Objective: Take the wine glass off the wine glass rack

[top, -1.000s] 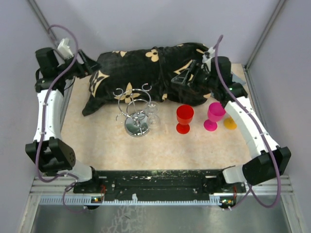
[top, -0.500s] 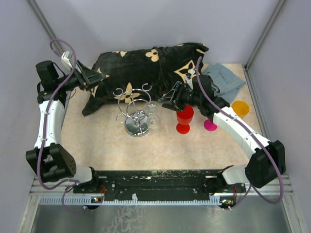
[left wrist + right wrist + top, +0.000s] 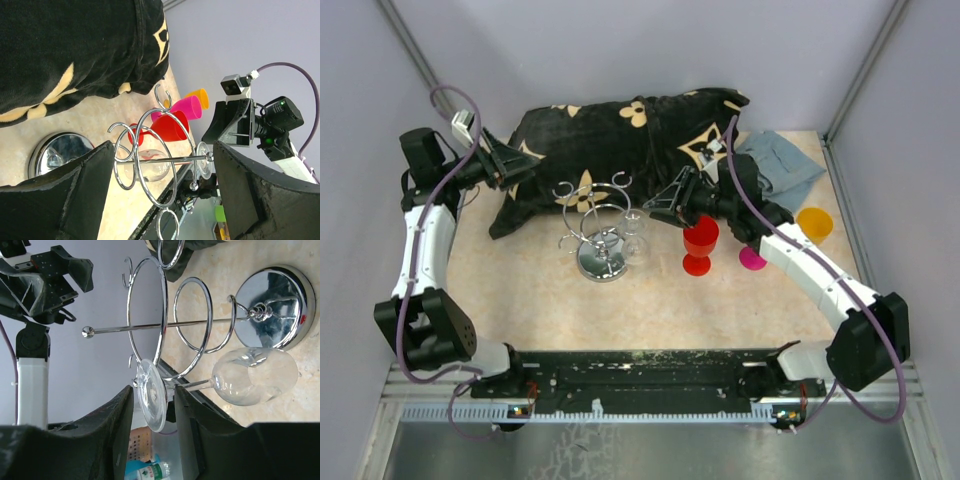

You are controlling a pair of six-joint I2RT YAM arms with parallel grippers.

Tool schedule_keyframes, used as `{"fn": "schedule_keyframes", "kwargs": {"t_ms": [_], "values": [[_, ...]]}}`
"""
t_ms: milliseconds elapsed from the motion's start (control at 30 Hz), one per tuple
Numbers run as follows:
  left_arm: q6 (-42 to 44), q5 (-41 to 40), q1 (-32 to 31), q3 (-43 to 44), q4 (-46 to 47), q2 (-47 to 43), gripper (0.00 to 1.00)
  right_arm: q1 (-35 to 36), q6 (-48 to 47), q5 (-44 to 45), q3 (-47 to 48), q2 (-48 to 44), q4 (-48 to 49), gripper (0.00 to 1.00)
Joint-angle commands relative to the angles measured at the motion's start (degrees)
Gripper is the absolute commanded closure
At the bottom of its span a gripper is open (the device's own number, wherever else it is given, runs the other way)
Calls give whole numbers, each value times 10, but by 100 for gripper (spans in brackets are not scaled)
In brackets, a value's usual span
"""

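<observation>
The chrome wine glass rack (image 3: 597,218) stands on its mirrored disc base (image 3: 602,263) at the table's middle. A clear wine glass (image 3: 635,236) hangs upside down from its right arm. In the right wrist view the glass's foot (image 3: 151,396) sits between the two fingers and its bowl (image 3: 255,376) hangs beside the rack base (image 3: 277,305). My right gripper (image 3: 663,208) (image 3: 154,405) is open, just right of the rack. My left gripper (image 3: 510,166) (image 3: 162,170) is open and empty, over the pillow's left end, facing the rack (image 3: 150,145) from a distance.
A black pillow (image 3: 620,145) with tan flowers lies behind the rack. A red cup (image 3: 700,242), a pink cup (image 3: 753,257) and an orange cup (image 3: 814,222) stand to the right. A blue-grey cloth (image 3: 782,165) lies at the back right.
My right arm has swung from the back right to the rack, its fingers now on either side of the glass's foot. My left gripper has shifted slightly toward the table's front.
</observation>
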Motion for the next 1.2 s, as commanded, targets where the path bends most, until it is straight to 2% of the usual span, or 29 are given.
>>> {"fn": "schedule_keyframes", "kwargs": {"t_ms": [0, 933, 1167], "values": [[3, 14, -2, 10, 14, 8, 16, 9, -2, -18, -8, -15, 30, 61], [-2, 19, -20, 36, 18, 49, 21, 10, -11, -36, -7, 19, 40, 68], [-3, 24, -23, 41, 22, 58, 22, 10, -13, -42, -2, 27, 39, 76]]}}
